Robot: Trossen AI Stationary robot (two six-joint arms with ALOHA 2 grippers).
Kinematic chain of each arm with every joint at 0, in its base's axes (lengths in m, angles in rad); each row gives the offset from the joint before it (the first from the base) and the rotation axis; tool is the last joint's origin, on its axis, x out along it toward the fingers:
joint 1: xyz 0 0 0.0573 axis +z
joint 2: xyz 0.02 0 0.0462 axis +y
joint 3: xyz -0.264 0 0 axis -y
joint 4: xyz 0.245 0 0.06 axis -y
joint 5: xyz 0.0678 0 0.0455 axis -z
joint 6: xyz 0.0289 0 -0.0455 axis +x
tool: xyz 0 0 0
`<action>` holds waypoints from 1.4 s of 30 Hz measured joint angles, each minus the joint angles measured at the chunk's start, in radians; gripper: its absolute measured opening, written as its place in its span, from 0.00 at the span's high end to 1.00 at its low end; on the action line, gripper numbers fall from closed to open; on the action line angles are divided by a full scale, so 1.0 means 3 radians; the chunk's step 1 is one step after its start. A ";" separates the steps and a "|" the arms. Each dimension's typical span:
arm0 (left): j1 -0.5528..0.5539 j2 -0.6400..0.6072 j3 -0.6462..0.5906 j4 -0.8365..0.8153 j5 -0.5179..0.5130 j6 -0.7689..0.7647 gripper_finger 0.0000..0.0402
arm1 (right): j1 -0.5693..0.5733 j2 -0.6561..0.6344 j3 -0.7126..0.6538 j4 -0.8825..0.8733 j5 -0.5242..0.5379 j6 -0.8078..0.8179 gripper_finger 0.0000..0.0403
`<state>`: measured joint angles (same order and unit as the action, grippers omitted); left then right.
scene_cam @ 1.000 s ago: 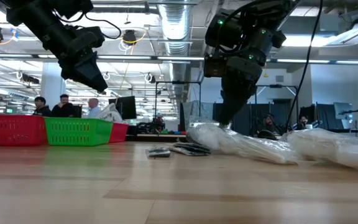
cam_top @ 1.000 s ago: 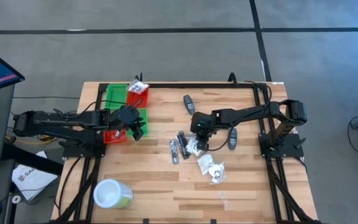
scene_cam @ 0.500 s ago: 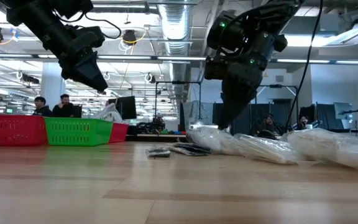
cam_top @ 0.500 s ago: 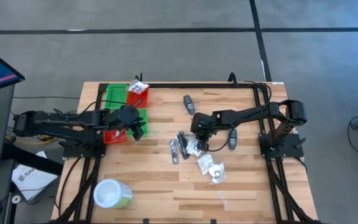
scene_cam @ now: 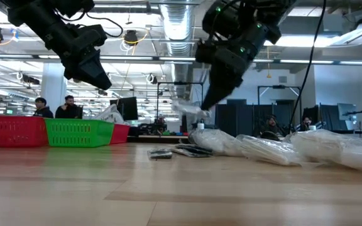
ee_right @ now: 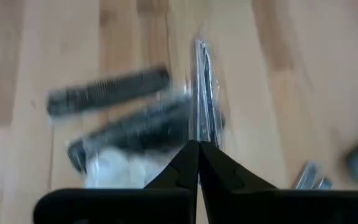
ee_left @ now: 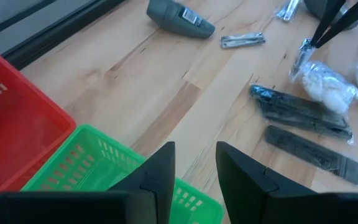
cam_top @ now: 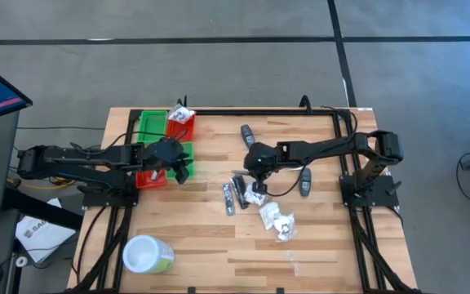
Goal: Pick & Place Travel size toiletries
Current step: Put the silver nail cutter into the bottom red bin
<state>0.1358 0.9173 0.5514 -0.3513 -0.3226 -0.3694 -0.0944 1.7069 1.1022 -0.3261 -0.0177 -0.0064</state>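
Observation:
My right gripper [scene_cam: 204, 104] is over the middle of the table, above the pile of toiletries, shut on a slim clear packet [scene_cam: 186, 108]. White packets [cam_top: 277, 219], slim dark combs [cam_top: 233, 194] and two dark oval bottles [cam_top: 247, 135] [cam_top: 306, 181] lie flat on the wood. The left wrist view also shows the combs [ee_left: 300, 112] and a bottle [ee_left: 179, 15]. My left gripper [cam_top: 179, 170] hangs open above the bins [cam_top: 153, 124] on the table's left side and touches nothing. My right gripper pinches the packet's thin clear edge [ee_right: 202, 81] between its two fingertips [ee_right: 188, 155], coming from above and slanting down. The packet is lifted clear of the table and sticks out sideways below the fingers [scene_cam: 209, 94].
Small red and green bins [ee_left: 73, 162] stand at the table's left, one red bin [cam_top: 181, 121] with white items in it. A big white-lidded green tub [cam_top: 147, 255] lies near the front left corner. Bare wood stretches along the near edge. People sit in the room behind.
My right gripper has risen and moved a little toward the table's left and far side, and has shut. The clear packet has come up off the pile with it and now hangs clear of the table.

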 joint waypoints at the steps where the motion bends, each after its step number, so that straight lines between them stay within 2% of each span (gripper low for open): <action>1: 0.0000 0.0000 0.0000 0.0038 0.0025 0.0020 0.73 | 0.0000 0.0000 0.0047 0.0016 0.0000 -0.0034 1.00; 11: 0.0001 0.0000 0.0000 0.0680 0.0397 0.0348 0.73 | 0.0001 0.0000 0.0416 0.0096 0.0001 -0.0292 1.00; 19: 0.0001 0.0000 0.0000 0.0893 0.0730 0.0432 0.73 | 0.0001 0.0000 0.0650 0.0169 0.0001 -0.0428 1.00; 32: 0.0001 0.0004 0.0000 0.1511 0.0925 0.0433 0.73 | 0.0039 0.0000 0.0695 0.0426 -0.0001 -0.0450 1.00; 36: -0.0019 0.0166 0.0000 0.1609 0.0934 0.0433 0.73 | 0.0046 0.0000 0.0695 0.0480 -0.0001 -0.0451 1.00; 42: -0.0093 0.0613 0.0000 0.2239 0.1066 0.0545 0.73 | 0.0050 0.0000 0.0695 0.0481 -0.0014 -0.0450 1.00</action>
<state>0.1079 1.1010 0.5514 0.3203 -0.0029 -0.2058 -0.0795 1.7069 1.3106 -0.1819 -0.0221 -0.1413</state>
